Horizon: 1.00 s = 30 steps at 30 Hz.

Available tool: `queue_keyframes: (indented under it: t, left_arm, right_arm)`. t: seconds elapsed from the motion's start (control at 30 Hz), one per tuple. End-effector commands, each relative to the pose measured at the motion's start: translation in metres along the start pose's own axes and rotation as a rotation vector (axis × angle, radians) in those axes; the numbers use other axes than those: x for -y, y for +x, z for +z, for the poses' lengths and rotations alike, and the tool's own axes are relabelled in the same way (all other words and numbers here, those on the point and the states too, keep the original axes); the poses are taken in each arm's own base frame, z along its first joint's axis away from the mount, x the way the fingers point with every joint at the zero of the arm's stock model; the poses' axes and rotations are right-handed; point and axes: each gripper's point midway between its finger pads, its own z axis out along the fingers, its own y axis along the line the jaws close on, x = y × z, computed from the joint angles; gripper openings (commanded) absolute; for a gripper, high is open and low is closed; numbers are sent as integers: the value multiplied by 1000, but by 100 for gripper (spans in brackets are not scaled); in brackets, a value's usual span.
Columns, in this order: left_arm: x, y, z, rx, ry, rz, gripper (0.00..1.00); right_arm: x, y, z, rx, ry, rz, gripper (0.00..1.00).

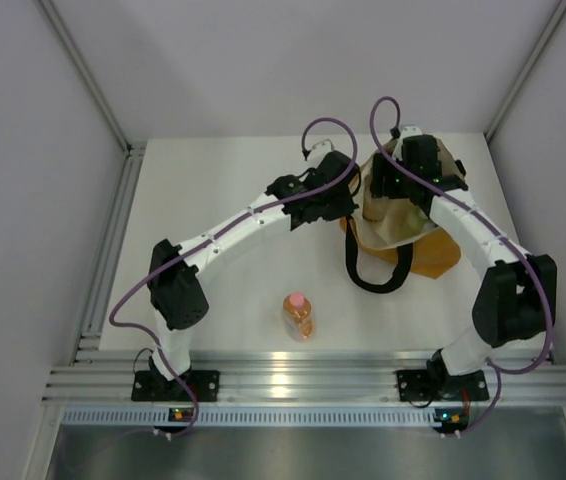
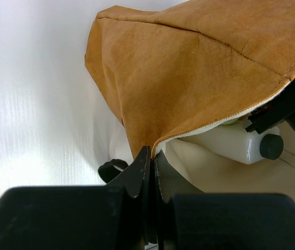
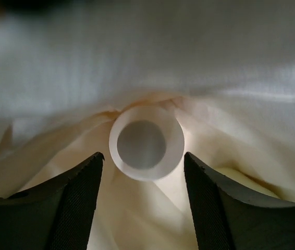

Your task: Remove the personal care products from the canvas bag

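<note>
Top external view has the orange bottle [image 1: 298,315] alone on the table [image 1: 203,190], near the front edge between the two arm bases and well apart from the canvas bag [image 1: 433,255] slumped at the far right. Both arms reach to the bag's mouth. Left wrist view shows the left gripper [image 2: 149,156] pressed together on the bag's rim, pinching the fabric. Beneath that rim, the white squarish bottle [image 2: 236,144] lies on its side on the cream lining. Right wrist view shows the right gripper [image 3: 143,159] spread inside the bag. Its fingers sit either side of a pale round container [image 3: 146,143] without touching it. The container is blurred and may be the jar or a cap seen end-on.
</note>
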Motion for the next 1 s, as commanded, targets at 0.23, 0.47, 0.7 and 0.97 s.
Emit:
queue_keyframes:
  t: [0.23, 0.47, 0.7, 0.97]
  left_arm:
    - [0, -10, -13, 23, 12, -21, 0]
    - [1, -14, -17, 38, 14, -15, 0]
    - [1, -15, -17, 40, 14, -7, 0]
    - [1, -16, -18, 44, 15, 1, 0]
  right_arm:
    - [-11, -11, 23, 19, -25, -53, 56]
    - [-9, 10, 33, -31, 0, -67, 51]
    - [-11, 14, 35, -38, -3, -73, 40]
    - [-12, 14, 35, -38, -5, -91, 14]
